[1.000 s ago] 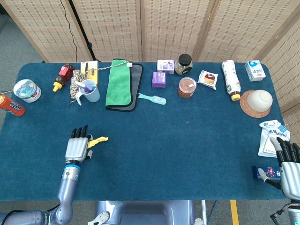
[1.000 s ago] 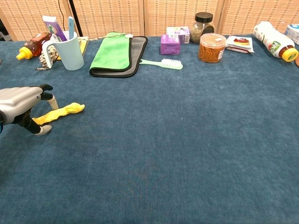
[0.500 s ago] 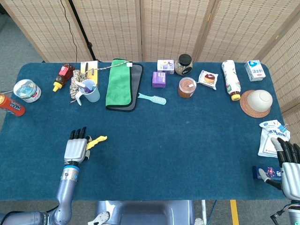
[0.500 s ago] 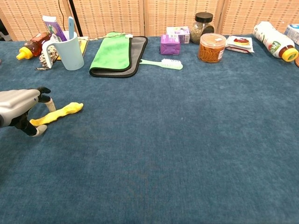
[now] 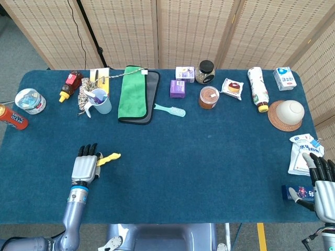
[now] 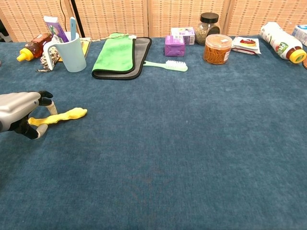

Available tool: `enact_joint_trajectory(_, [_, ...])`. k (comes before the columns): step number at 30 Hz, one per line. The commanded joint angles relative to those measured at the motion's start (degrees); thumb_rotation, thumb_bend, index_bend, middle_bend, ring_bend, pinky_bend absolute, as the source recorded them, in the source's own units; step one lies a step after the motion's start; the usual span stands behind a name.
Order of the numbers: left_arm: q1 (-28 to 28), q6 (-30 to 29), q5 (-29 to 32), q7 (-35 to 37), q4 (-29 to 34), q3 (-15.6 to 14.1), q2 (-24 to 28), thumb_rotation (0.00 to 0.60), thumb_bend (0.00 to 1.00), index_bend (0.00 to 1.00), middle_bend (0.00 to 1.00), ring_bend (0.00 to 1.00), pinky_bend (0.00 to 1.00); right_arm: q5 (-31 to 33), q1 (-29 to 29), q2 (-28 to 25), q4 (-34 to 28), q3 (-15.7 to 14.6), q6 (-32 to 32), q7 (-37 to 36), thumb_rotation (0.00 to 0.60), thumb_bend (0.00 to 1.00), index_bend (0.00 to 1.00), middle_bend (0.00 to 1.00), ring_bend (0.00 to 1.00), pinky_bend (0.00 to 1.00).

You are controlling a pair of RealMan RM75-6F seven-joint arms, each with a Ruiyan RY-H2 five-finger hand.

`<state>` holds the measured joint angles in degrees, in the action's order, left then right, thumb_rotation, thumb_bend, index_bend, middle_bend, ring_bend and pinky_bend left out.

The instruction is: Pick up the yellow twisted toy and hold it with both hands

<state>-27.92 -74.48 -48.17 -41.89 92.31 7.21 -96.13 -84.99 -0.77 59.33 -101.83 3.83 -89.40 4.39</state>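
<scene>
The yellow twisted toy (image 5: 109,157) (image 6: 64,115) lies low over the blue cloth at the front left, stretched out to the right. My left hand (image 5: 85,167) (image 6: 19,111) is at its left end and pinches that end between thumb and fingers. The rest of the toy sticks out free to the right of the hand. My right hand (image 5: 322,184) hovers at the far right front edge with its fingers spread and nothing in them. It shows only in the head view.
A small blue packet (image 5: 294,193) and a white pouch (image 5: 302,155) lie by the right hand. Along the back stand a blue cup (image 6: 73,51), green towel (image 6: 115,55), green brush (image 6: 168,64), purple box (image 6: 174,45), jars and bottles.
The left hand has closed on the toy's left end and drawn back slightly to the left. The toy now lies more level than before. The right hand has stayed still.
</scene>
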Motion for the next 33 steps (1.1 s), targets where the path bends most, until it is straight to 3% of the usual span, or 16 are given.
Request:
enact_joint_trajectory(1, [0.18, -0.33, -1.01, 1.05, -0.05, 0.21, 0.19, 0.600, 0.52, 0.52, 0.10, 0.05, 0.00, -0.14, -0.04, 0.11, 0.00, -0.02, -0.13, 0.14, 0.600, 0.29, 0.06, 0.06, 0.00, 0.00])
enact_joint_trajectory(19, [1.61, -1.91, -6.87, 6.83, 3.05, 1.18, 3.83, 0.600, 0.56, 0.63, 0.19, 0.11, 0.00, -0.77, 0.41, 0.22, -0.43, -0.02, 0.36, 0.65, 0.600, 0.29, 0.06, 0.06, 0.00, 0.00])
enact_joint_trajectory(24, [0.78, -1.03, -10.37, 5.77, 6.06, 0.55, 8.05, 0.600, 0.56, 0.65, 0.19, 0.11, 0.00, -1.56, 1.62, -0.24, -1.25, 0.23, 1.66, 0.65, 0.600, 0.29, 0.07, 0.06, 0.00, 0.00])
enact_joint_trajectory(33, [-2.82, 7.45, -16.28, 8.44, 12.65, -0.56, 17.23, 0.600, 0.56, 0.65, 0.19, 0.08, 0.00, -4.51, 4.28, -1.27, -4.55, 0.94, 3.43, -1.03, 0.600, 0.29, 0.18, 0.09, 0.03, 0.00])
